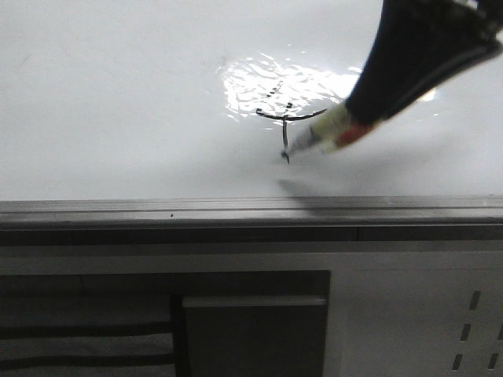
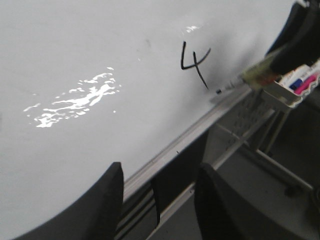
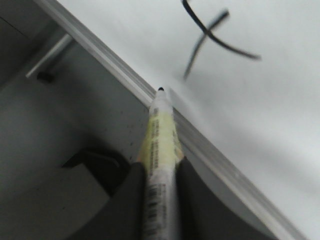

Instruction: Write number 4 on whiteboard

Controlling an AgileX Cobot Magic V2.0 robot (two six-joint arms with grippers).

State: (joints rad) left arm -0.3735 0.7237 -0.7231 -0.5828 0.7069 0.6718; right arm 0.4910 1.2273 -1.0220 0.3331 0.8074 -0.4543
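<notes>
The whiteboard (image 1: 118, 94) fills the far half of the front view. On it stands the number 4 (image 1: 284, 126) in thin black strokes, seen more clearly in the left wrist view (image 2: 195, 62) and the right wrist view (image 3: 210, 35). My right gripper (image 3: 160, 167) is shut on a yellow-white marker (image 3: 159, 130). The marker (image 1: 330, 133) slants down from the right, its black tip close to the lower end of the long stroke. Whether the tip touches the board I cannot tell. My left gripper (image 2: 160, 172) is open and holds nothing, over the board's near edge.
A grey metal edge rail (image 1: 236, 208) runs along the board's near side. Below it are a dark recessed panel (image 1: 251, 330) and a white perforated panel (image 1: 471, 330). A small tray of markers (image 2: 295, 85) sits past the rail. Bright glare (image 1: 275, 82) lies behind the figure.
</notes>
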